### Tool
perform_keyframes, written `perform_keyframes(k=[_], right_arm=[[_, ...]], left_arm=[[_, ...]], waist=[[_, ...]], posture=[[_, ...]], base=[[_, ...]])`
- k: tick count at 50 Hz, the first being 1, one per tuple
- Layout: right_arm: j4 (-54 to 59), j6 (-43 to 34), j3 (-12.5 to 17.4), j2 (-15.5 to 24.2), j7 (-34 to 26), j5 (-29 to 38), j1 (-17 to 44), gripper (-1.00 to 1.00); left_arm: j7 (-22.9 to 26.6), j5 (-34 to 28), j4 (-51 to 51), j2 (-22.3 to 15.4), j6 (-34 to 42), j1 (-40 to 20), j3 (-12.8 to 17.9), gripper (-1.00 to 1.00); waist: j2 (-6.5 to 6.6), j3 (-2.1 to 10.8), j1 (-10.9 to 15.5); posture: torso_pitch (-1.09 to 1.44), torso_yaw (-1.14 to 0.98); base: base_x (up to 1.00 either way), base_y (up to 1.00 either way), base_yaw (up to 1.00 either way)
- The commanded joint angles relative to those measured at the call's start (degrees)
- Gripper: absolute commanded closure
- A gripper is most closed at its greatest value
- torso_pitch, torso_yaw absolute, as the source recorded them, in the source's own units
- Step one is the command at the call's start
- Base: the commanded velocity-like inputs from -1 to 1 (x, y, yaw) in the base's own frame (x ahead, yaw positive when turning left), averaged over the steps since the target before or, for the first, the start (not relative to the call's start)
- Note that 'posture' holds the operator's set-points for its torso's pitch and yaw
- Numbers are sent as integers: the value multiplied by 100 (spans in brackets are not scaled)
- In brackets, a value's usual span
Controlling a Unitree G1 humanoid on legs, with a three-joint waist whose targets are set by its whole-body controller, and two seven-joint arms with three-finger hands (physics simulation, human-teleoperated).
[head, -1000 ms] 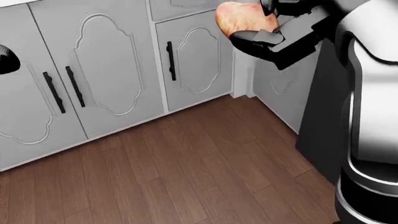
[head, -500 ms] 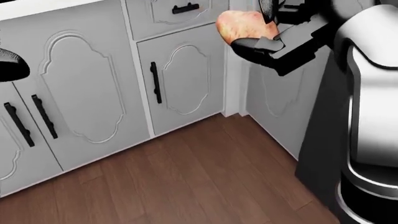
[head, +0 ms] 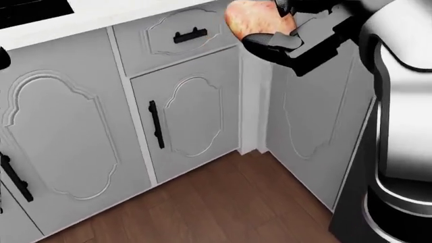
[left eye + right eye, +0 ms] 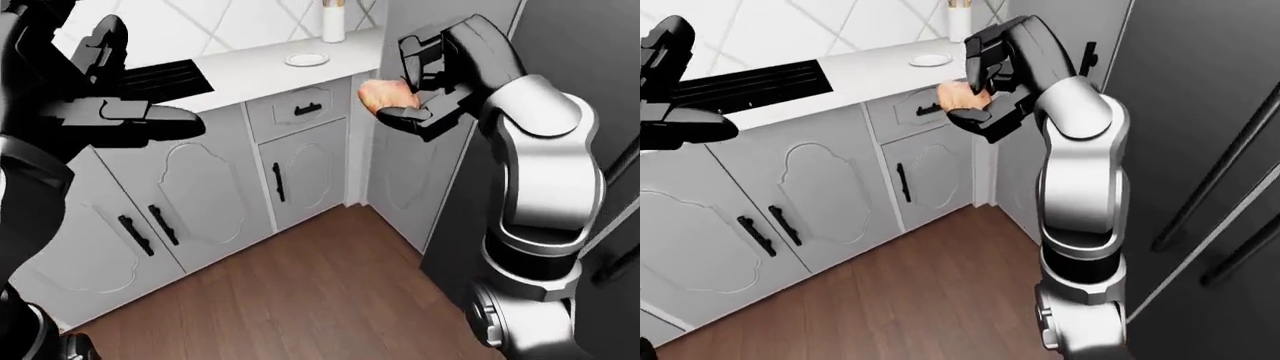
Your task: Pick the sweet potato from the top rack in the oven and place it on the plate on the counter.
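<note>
Gripping the sweet potato (image 4: 385,96) in my right hand (image 4: 425,90), fingers closed around it, plate (image 4: 306,59) on white counter (image 4: 250,75) at eleven o'clock, my left hand (image 4: 110,112) empty with fingers extended, grey cabinets (image 4: 200,202), wood floor (image 4: 300,300).

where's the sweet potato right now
The sweet potato is held in the right hand, upper middle of the left-eye view, level with the drawer under the white counter. The plate sits on that counter, up and to its left.
</note>
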State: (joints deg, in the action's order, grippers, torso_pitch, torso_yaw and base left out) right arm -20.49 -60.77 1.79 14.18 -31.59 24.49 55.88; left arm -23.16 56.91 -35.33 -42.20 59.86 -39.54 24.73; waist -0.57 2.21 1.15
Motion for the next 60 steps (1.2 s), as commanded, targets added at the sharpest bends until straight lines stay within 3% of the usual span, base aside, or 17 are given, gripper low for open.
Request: perform_keyframes(k=[1, 3, 11, 15, 17, 25, 30, 32, 40, 43, 44, 45, 50, 53, 54, 58, 60], right_arm=[[-86, 73, 73, 49, 42, 46, 120, 100], [-89, 69, 70, 54, 38, 49, 124, 100], [-61, 88, 60, 32, 49, 55, 134, 100], [-92, 60, 63, 20, 45, 53, 142, 100], [-95, 74, 75, 8, 50, 33, 149, 100], [-68, 98, 75, -2, 90, -28, 174, 100], [-124, 31, 61, -38, 90, -43, 190, 100], [-140, 8, 60, -44, 96, -56, 194, 100], [-164, -20, 81, -6, 115, -98, 202, 100], [-134, 13, 98, 12, 133, -123, 204, 100], [-132, 13, 92, 13, 138, -128, 198, 100], [-124, 6, 93, 4, 147, -139, 199, 100], [-107, 9, 96, 23, 166, -166, 220, 100], [-90, 16, 96, 3, 194, -194, 233, 100], [-73, 23, 88, 4, 199, -201, 245, 100], [-113, -17, 103, -46, 239, -248, 227, 100], [-125, -19, 105, -41, 257, -267, 213, 100]], left_arm=[[-4, 5, -51, -41, -102, -102, 28, -100], [-14, 16, -54, -38, -96, -111, 27, -100], [11, -7, -34, -40, -113, -95, 30, -100], [34, -48, -42, -21, -133, -70, 18, -100], [44, -65, -43, -16, -135, -62, 20, -100], [41, -41, -53, -30, -109, -74, 51, -100], [51, -40, -53, -35, -133, -40, 64, -100], [27, -1, -60, -47, -108, -59, 78, -100], [-13, 50, -71, -60, -121, -61, 62, -100], [-29, 66, -60, -72, -118, -85, 52, -100], [-17, 50, -48, -70, -136, -81, 41, -100], [-7, 35, -40, -70, -148, -79, 33, -100], [-11, 42, -36, -70, -130, -98, 43, -100], [-34, 72, -33, -75, -119, -119, 49, -100], [-38, 80, -31, -85, -118, -122, 53, -100], [-29, 92, -30, -99, -142, -84, 69, -100], [-34, 95, -35, -98, -145, -80, 63, -100]], waist=[[-132, 223, -28], [-112, -156, -20], [120, -16, -205], [660, 156, -187], [633, -99, -206], [442, 21, -39], [-169, 175, 45], [-201, -95, 11], [89, -52, 35], [603, 146, 35], [463, -57, 32], [586, -62, -65], [149, -162, 12], [-279, 32, -171], [-50, -25, -128], [-231, 99, -22], [22, 32, -172]], posture=[[-14, 0], [-14, 0], [-14, 0], [-14, 0], [-14, 0], [-14, 0], [-14, 0], [-14, 0], [-14, 0], [-14, 0], [-14, 0], [-14, 0], [-14, 0], [-14, 0], [-14, 0], [-14, 0], [-14, 0]], base=[[49, 0, 0], [49, 0, 0], [49, 0, 0], [49, 0, 0], [49, 0, 0], [49, 0, 0], [37, 5, 9], [14, 0, 73], [14, 0, 88], [15, 0, 88], [15, 0, 68], [14, 53, 0], [23, 41, 0], [25, 40, 0], [23, 40, 0], [25, 33, 24], [23, 0, 100]])
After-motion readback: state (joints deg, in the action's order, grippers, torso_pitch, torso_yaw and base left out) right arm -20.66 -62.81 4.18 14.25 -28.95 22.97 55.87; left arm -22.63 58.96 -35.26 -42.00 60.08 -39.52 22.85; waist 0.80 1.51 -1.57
